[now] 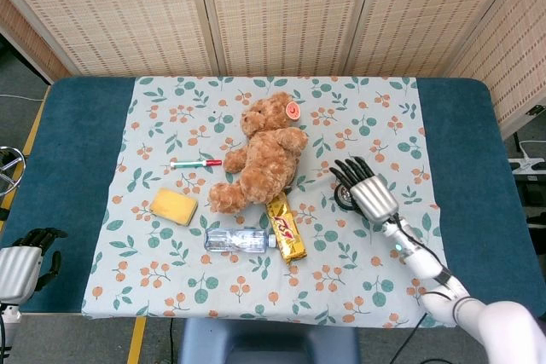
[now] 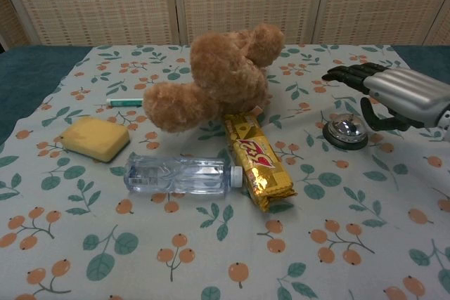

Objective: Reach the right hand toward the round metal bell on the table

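Note:
The round metal bell (image 2: 346,130) stands on its dark base on the floral cloth, right of the teddy bear. In the head view only the left edge of the bell (image 1: 343,197) shows beside my right hand (image 1: 368,191). In the chest view my right hand (image 2: 395,95) hovers just above and to the right of the bell. Its fingers stretch out to the left, its thumb hangs down, and it holds nothing. My left hand (image 1: 24,263) rests at the table's front left corner, holding nothing.
A brown teddy bear (image 1: 263,158) lies mid-table. In front of it are a gold snack bar (image 2: 256,159) and a clear water bottle (image 2: 179,175) on its side. A yellow sponge (image 2: 95,138) and a pen (image 1: 194,162) sit to the left.

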`<state>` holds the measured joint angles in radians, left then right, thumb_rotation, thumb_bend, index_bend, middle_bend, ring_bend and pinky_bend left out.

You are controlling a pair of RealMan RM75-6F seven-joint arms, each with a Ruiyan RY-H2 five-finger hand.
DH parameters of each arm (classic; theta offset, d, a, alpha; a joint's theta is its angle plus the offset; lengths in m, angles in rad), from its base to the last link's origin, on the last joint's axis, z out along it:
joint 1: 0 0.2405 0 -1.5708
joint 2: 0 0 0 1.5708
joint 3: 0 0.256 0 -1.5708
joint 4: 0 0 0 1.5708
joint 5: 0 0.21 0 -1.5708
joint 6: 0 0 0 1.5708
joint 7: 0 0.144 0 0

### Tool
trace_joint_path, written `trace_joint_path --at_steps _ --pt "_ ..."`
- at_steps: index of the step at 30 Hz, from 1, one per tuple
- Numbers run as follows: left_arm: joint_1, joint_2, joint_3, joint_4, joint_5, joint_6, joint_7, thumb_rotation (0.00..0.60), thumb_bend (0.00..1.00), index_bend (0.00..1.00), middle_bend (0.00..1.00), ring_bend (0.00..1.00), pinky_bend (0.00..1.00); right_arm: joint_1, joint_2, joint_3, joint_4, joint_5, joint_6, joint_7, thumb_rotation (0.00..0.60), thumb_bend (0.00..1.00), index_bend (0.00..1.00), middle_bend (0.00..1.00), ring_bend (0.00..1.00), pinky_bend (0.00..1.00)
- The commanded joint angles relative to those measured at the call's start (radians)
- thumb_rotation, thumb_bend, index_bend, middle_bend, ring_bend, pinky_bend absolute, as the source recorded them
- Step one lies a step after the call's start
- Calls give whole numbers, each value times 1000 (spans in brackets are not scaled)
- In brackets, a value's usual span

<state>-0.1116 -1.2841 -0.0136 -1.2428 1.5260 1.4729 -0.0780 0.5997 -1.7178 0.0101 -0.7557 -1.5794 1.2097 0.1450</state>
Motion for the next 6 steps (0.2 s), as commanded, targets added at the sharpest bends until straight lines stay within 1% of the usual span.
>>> trace_joint_path --at_steps 1,3,4,5,6 --pt "1 1 0 -4 4 6 1 600 588 340 326 283 489 -187 184 -19 -252 43 174 -233 600 875 2 0 0 0" --pt "1 1 0 -4 5 7 2 600 588 340 326 283 489 -202 193 -20 -270 52 183 -246 600 872 11 0 0 0" --pt "1 1 0 -3 6 9 2 600 588 340 326 283 489 -222 200 -19 -286 69 191 -258 600 853 18 0 0 0" --pt "1 0 0 -2 7 10 4 600 589 340 327 283 489 -266 214 -20 -313 108 198 -284 600 833 23 0 0 0" --pt "1 -1 0 -1 7 9 5 600 589 340 327 283 489 -286 222 -21 -327 129 198 -310 600 793 28 0 0 0"
